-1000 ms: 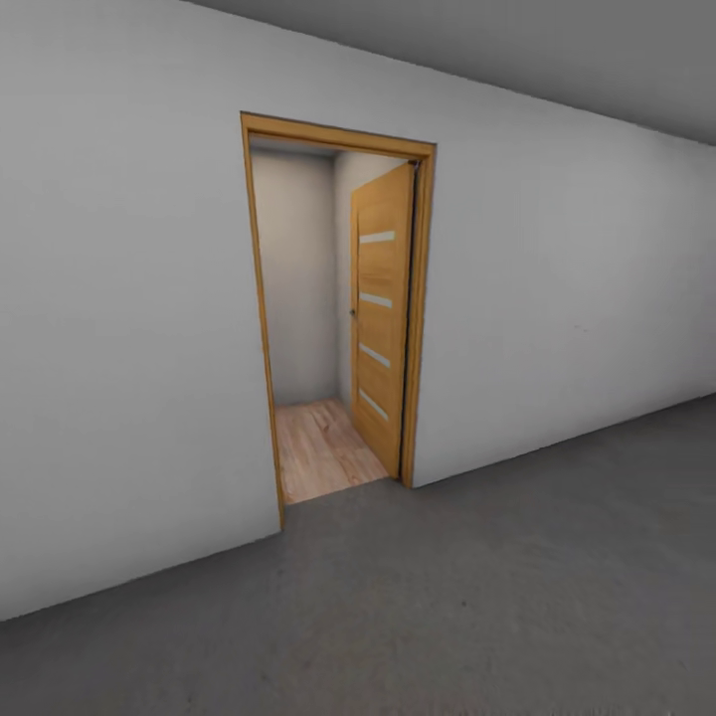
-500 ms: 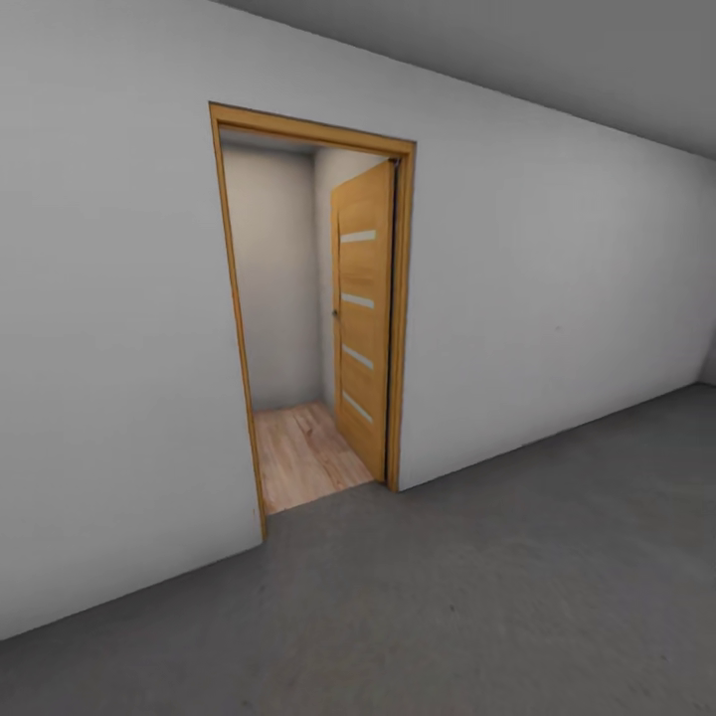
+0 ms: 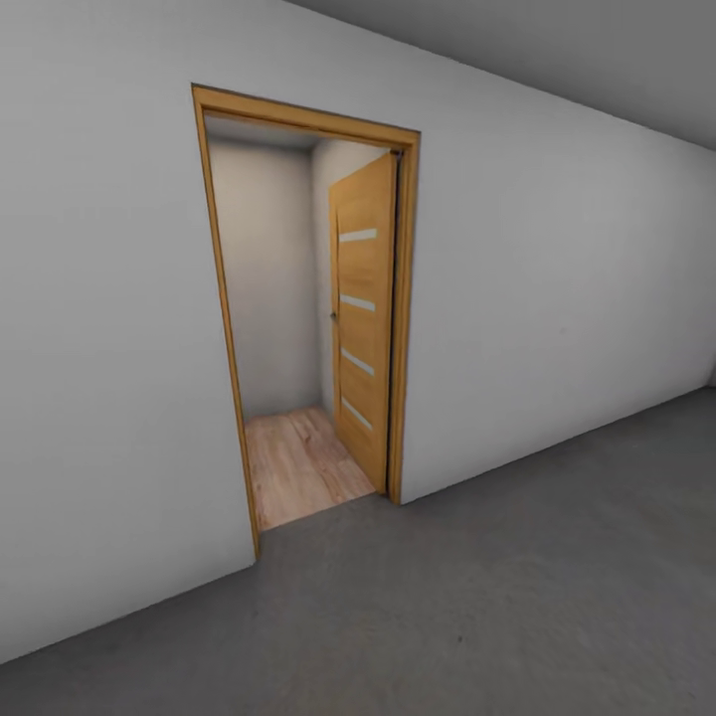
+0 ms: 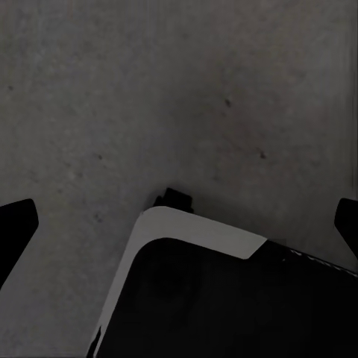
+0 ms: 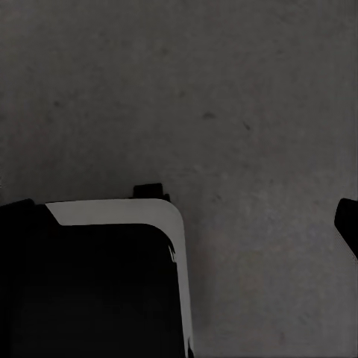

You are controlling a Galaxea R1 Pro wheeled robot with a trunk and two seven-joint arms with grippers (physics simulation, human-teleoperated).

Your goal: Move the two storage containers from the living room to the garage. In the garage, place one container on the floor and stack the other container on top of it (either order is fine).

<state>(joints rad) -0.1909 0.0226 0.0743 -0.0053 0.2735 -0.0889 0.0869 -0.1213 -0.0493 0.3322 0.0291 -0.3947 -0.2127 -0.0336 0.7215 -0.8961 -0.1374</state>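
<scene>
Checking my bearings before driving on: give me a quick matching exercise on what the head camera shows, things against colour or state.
Things:
1. door
2. garage floor
3. floor past the doorway
4. wall

Descriptions:
a. light wood planks
b. plain white
c. swung open, wooden with glass slits
d. dark grey, rough

Pairs: 1-c, 2-d, 3-a, 4-b
</scene>
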